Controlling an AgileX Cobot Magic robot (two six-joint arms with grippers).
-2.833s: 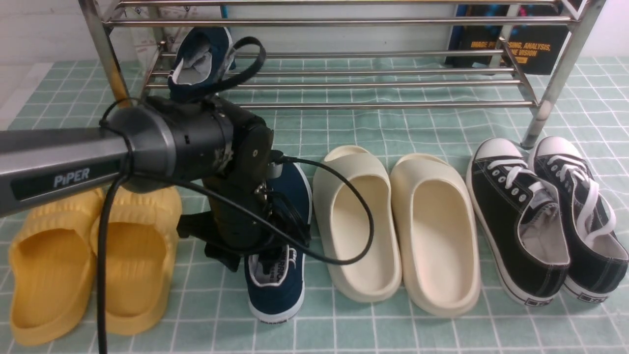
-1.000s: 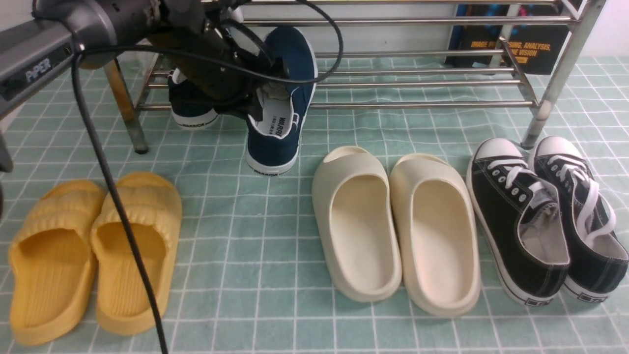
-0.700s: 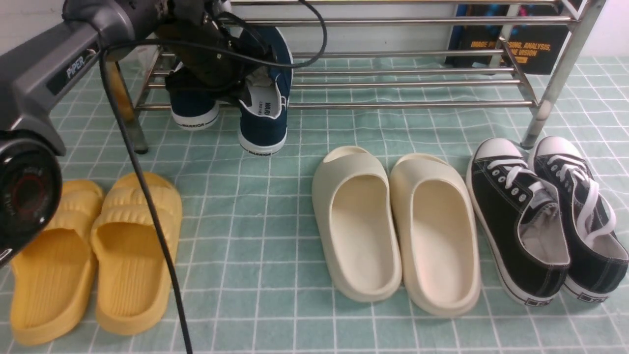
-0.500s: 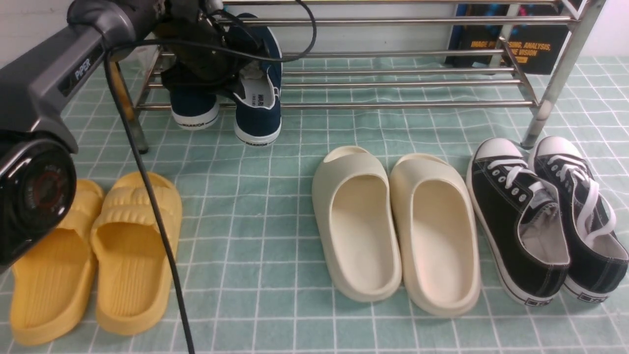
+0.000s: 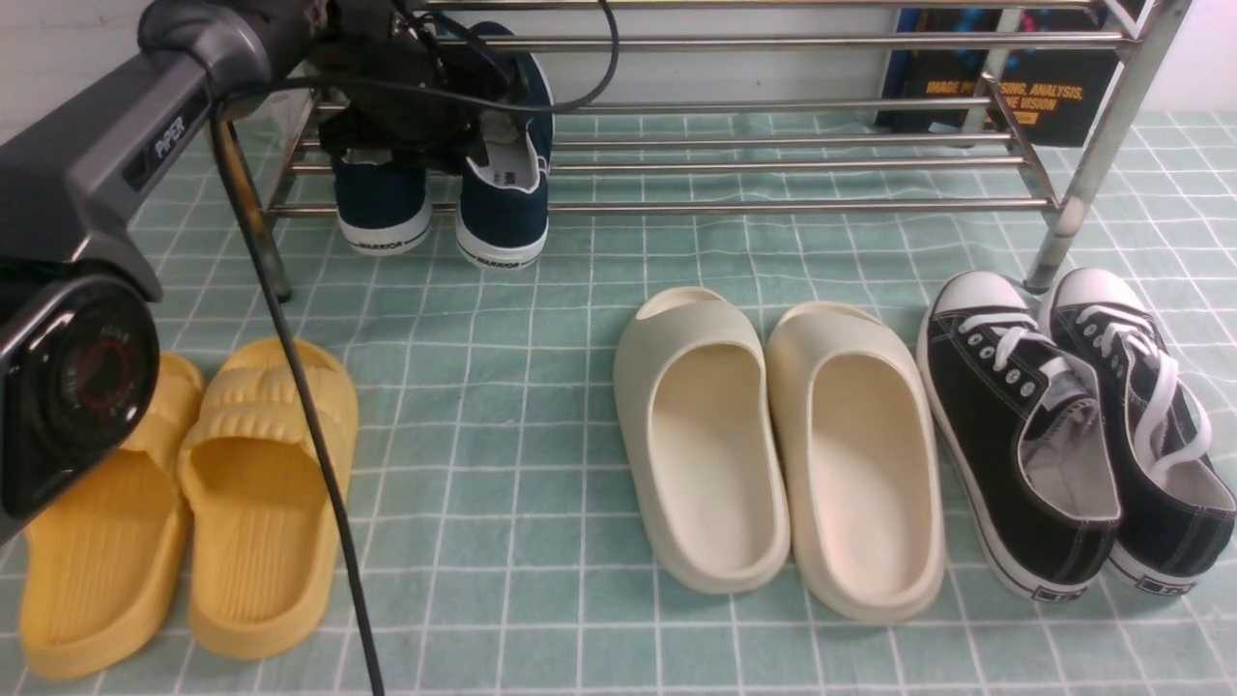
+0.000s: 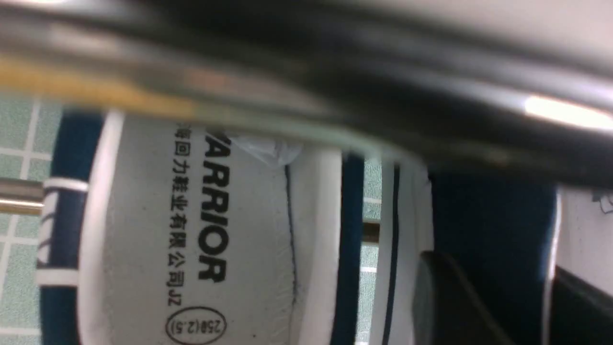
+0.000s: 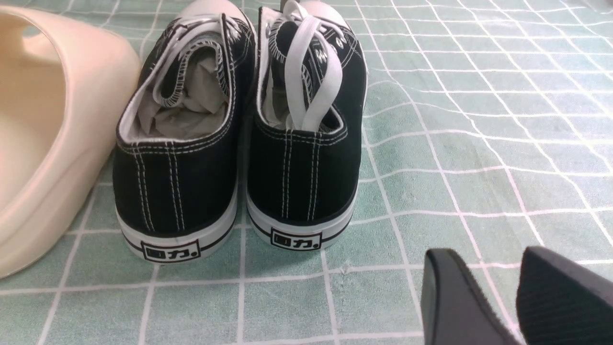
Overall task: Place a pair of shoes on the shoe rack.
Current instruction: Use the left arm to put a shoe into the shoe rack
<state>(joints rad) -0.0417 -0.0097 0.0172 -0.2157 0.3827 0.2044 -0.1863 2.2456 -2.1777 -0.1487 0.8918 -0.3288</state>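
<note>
Black jaws of the right gripper (image 7: 498, 273) hang slightly parted and empty near the black sneakers (image 7: 239, 158), idle. Farther back, both navy shoes (image 5: 503, 208) sit paired on the shoe rack's (image 5: 773, 205) lower tier. The left gripper (image 6: 512, 306) straddles one shoe's collar, and I cannot tell whether it grips.

The front camera looks forward over everything, including the left wrist's close-up navy slip-on (image 6: 191, 239) and the right wrist's nearby black sneakers (image 7: 297, 167).
</note>
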